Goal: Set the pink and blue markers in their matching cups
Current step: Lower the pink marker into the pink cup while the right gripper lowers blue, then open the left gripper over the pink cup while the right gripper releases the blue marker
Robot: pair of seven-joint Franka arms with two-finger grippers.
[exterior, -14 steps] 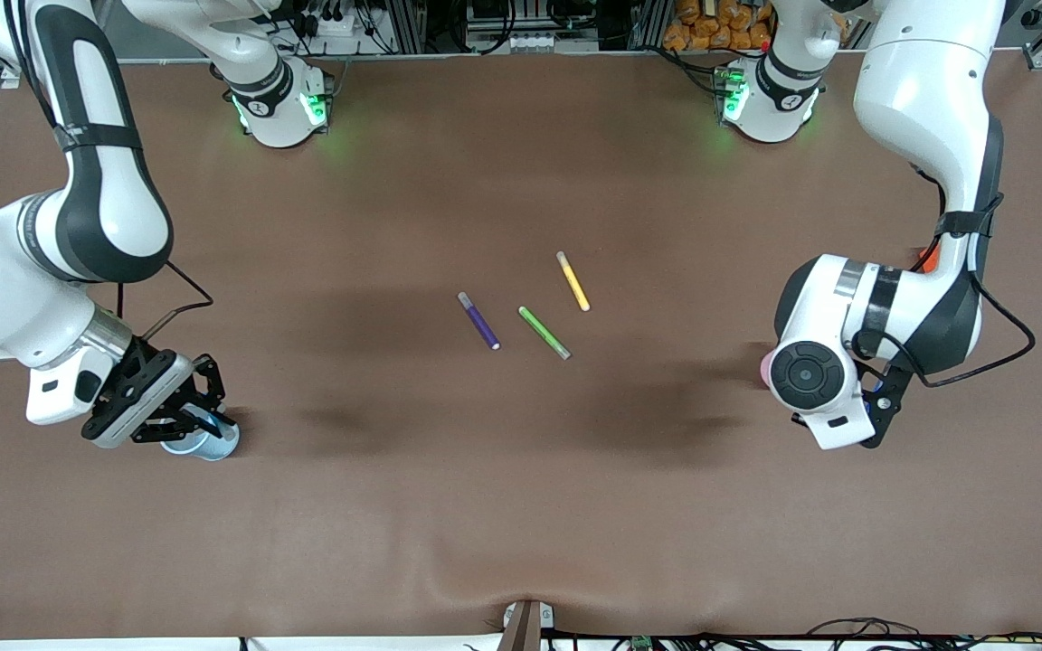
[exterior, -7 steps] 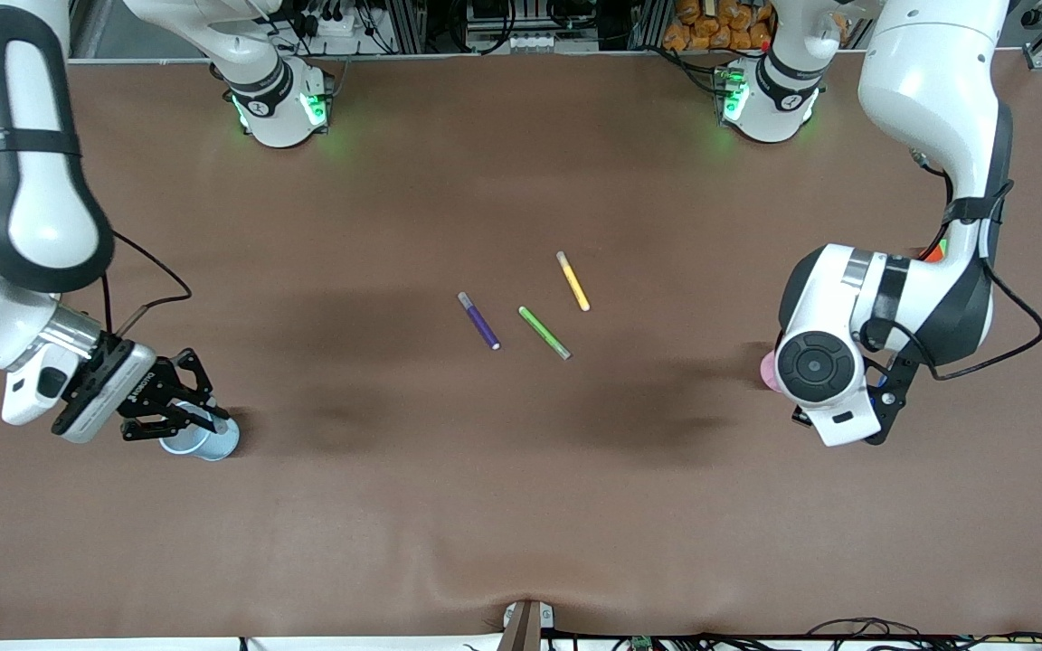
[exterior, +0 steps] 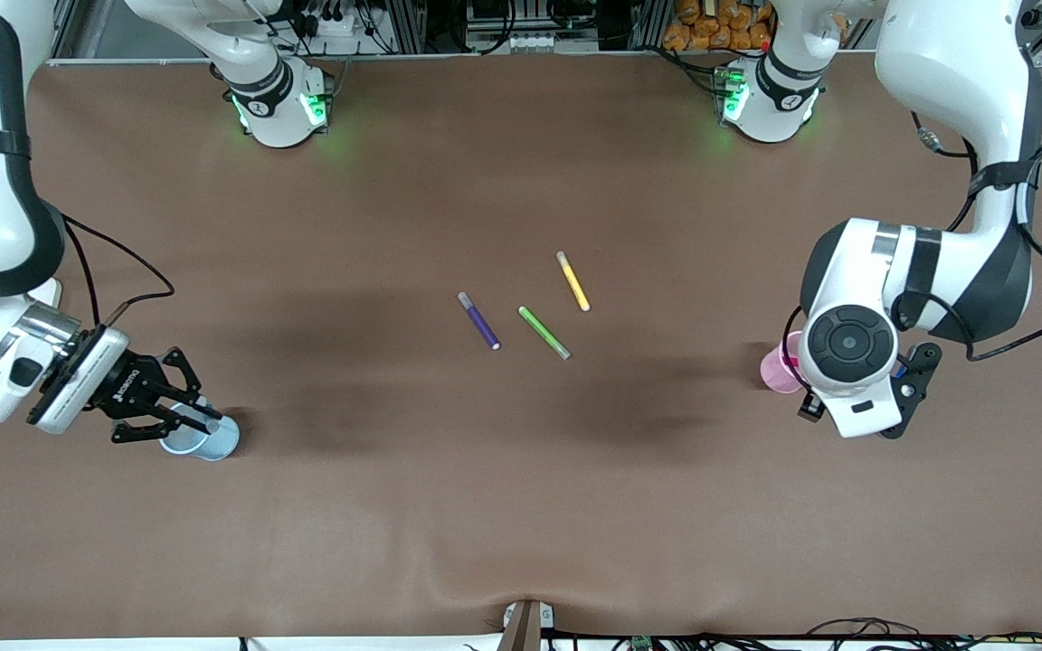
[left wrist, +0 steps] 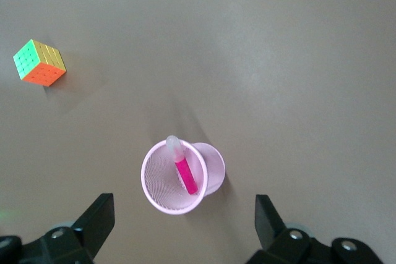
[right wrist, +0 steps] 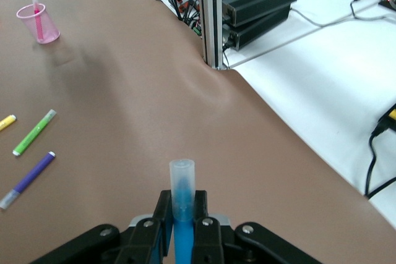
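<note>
My right gripper (exterior: 198, 417) is shut on the blue marker (right wrist: 182, 197), its greyish cap sticking out past the fingertips (right wrist: 162, 205). The gripper is tilted over the rim of the light blue cup (exterior: 209, 440), which stands toward the right arm's end of the table. The marker's lower end is hidden. The pink marker (left wrist: 183, 172) stands inside the pale pink cup (left wrist: 162, 191), which also shows in the front view (exterior: 776, 372) beside the left wrist. My left gripper (left wrist: 184, 227) is open and empty above that cup; in the front view its wrist hides it.
A purple pen (exterior: 478, 320), a green pen (exterior: 544, 332) and a yellow pen (exterior: 573, 281) lie mid-table. A colour cube (left wrist: 39, 63) sits on the table near the pink cup. The table's front edge has a metal post (right wrist: 212, 17).
The right arm has drawn back toward its end of the table, with the gripper still at the blue cup. The left arm has shifted toward its end, uncovering the pink cup.
</note>
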